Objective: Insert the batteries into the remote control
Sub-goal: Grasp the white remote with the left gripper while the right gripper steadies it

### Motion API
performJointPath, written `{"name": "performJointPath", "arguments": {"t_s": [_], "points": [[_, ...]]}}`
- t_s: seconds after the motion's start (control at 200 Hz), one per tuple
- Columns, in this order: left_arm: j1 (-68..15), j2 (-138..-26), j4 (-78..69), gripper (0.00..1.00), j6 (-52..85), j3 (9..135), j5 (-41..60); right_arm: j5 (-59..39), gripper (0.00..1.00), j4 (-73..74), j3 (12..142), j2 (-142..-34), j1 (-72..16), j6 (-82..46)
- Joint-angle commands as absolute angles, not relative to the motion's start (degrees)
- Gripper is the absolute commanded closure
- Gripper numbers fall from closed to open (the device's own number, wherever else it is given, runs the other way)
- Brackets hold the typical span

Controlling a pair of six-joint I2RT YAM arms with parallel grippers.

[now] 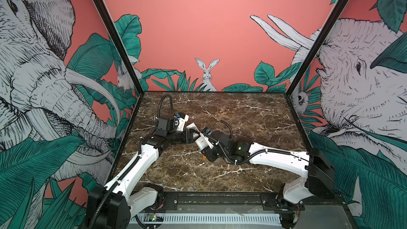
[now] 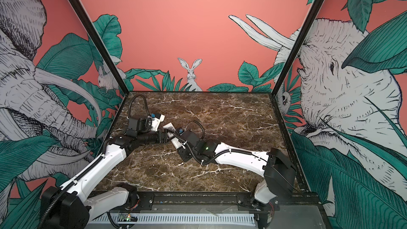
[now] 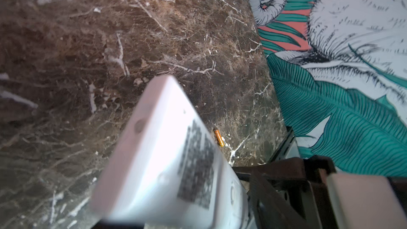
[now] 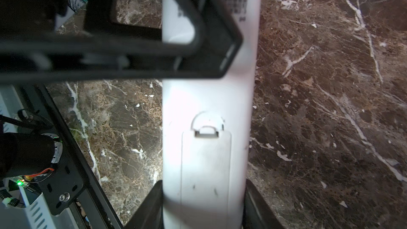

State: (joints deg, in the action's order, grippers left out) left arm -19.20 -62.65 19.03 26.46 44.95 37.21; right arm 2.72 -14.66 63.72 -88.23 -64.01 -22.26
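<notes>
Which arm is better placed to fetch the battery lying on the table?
Right, probably. The battery lies near the right gripper, which grips the remote control; the left gripper sits around its label end and could hold it.

Illegible blurred label (image 3: pixel 196 164) on remote control (image 3: pixel 143 172)
</notes>
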Motion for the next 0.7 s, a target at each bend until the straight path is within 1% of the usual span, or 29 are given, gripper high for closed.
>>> {"name": "performJointPath", "arguments": {"t_s": [0.0,0.22,0.3,0.435,0.505,0.555,0.61,0.695], "points": [[-19.43,-60.83,17.17,0.49,27.64,44.65,39.81,4.47,0.55,-11.54,65.48,-86.23,-64.51,-22.25],[-19.42,-60.11,14.5,0.69,29.54,43.62,40.21,3.94,0.54,-9.75,64.71,-85.73,-64.69,-21.4],[-19.42,-59.93,13.23,0.74,30.26,43.18,39.82,3.54,0.54,-8.7,64.11,-85.52,-64.69,-20.95],[-19.43,-60.85,10.85,0.75,31.32,42.63,39.55,2.35,0.54,-4.62,61.48,-84.52,-64.69,-20.15],[-19.42,-61.59,10.25,0.81,31.46,42.72,39.64,2.71,0.54,-3.87,60.77,-84.45,-64.69,-20.12],[-19.38,-61.72,9.7,0.83,31.47,42.56,39.42,3.15,0.53,-4.02,60.73,-84.57,-64.69,-20.14],[-19.44,-61.74,9.67,0.88,31.31,42.46,38.76,4.1,0.48,-4.3,60.6,-84.66,-64.69,-20.65],[-19.42,-61.09,9.51,0.99,31.0,42.05,35.94,4.96,0.32,-4.65,60.15,-84.33,-63.93,-22.61]]}}
